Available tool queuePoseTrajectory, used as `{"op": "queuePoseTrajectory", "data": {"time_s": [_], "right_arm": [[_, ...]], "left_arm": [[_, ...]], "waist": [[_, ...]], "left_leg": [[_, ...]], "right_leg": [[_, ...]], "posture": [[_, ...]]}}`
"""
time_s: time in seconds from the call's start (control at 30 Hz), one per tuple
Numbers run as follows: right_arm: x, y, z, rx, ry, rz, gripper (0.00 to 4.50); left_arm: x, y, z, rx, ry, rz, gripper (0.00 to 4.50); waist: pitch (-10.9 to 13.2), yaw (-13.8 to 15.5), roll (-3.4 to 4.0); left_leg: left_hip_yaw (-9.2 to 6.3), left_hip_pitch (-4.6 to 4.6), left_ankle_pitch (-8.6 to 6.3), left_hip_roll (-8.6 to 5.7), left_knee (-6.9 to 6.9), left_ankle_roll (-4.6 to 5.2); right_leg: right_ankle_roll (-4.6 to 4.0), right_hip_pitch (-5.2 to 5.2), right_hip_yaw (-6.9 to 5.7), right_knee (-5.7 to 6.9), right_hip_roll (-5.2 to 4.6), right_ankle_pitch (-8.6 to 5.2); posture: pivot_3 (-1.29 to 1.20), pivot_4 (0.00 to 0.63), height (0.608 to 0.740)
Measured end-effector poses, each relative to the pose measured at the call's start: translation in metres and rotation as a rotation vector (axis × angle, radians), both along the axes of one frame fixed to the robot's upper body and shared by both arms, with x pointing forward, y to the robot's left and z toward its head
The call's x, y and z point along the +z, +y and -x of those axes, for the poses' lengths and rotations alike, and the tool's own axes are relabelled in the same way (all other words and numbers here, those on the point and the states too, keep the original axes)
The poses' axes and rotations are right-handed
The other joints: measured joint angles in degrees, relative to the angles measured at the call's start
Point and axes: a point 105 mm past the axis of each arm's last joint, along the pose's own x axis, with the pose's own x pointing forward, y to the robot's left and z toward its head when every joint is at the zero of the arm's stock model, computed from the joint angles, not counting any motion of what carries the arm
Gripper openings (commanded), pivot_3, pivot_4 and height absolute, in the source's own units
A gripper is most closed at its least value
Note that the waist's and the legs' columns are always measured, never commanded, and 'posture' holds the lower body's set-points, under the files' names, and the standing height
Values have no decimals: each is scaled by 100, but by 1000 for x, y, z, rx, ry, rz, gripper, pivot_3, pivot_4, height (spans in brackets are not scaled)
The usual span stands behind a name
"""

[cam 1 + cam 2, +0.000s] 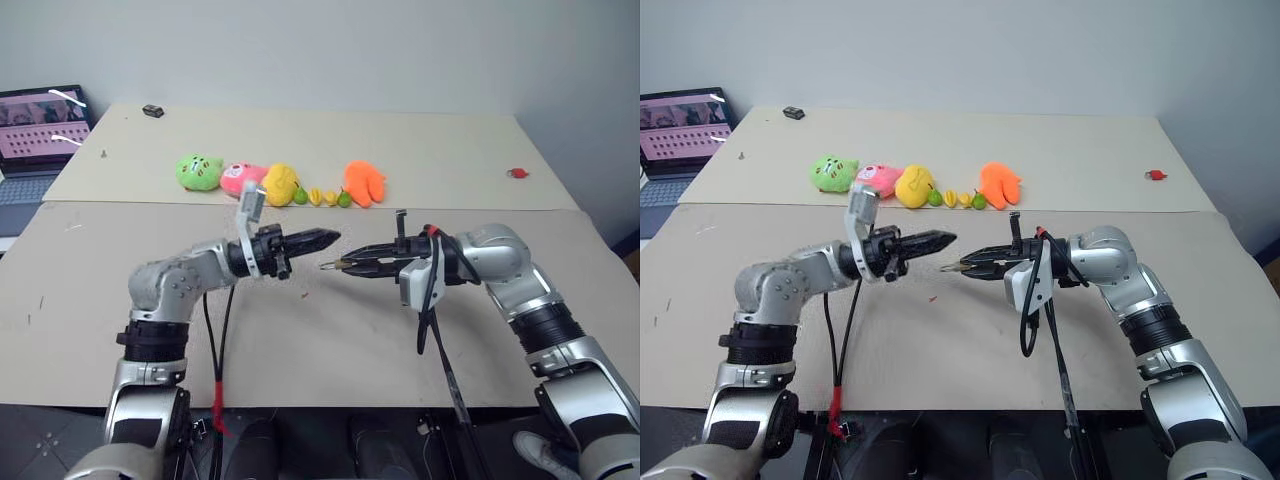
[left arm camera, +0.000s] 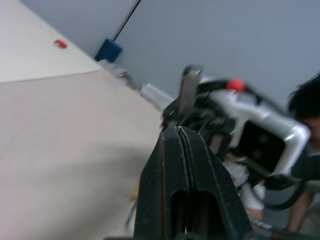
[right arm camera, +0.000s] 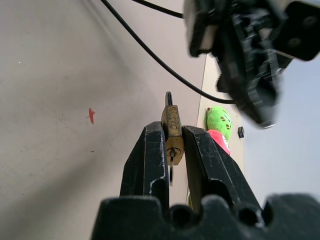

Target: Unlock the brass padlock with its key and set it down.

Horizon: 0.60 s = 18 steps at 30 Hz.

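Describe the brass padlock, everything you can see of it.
The brass padlock is a tiny yellow-gold metal block, scuffed and dull on its faces. It sits clamped between the two black fingers of the right gripper, held in the air above the table, touching nothing else. A dark bit of shackle pokes out at its far end. At the near end the key is in the keyhole.

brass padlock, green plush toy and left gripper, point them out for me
brass padlock (image 3: 173, 131), right wrist view, on its brass body.
green plush toy (image 1: 199, 172), left eye view, middle of its face.
left gripper (image 1: 333, 237), left eye view, at its fingertips.
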Motion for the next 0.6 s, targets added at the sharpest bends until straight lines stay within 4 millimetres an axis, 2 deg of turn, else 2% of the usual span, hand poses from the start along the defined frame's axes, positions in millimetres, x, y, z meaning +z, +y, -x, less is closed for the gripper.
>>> {"op": "queuePoseTrajectory", "data": {"time_s": [0.23,0.6], "right_arm": [[1,-1,0,-4,-2,-4,117],[2,0,-1,-7,-5,-15,117]], "left_arm": [[-20,0,7,-34,56,-71,55],[-24,4,4,-24,74,-83,55]], "waist": [[0,-24,0],[0,-26,0]], "left_leg": [[-1,0,0,0,0,0],[-1,0,0,0,-1,0]], "right_leg": [[-1,0,-1,1,0,1],[-1,-1,-1,0,1,1]], "posture": [[0,150,717],[0,150,717]]}}
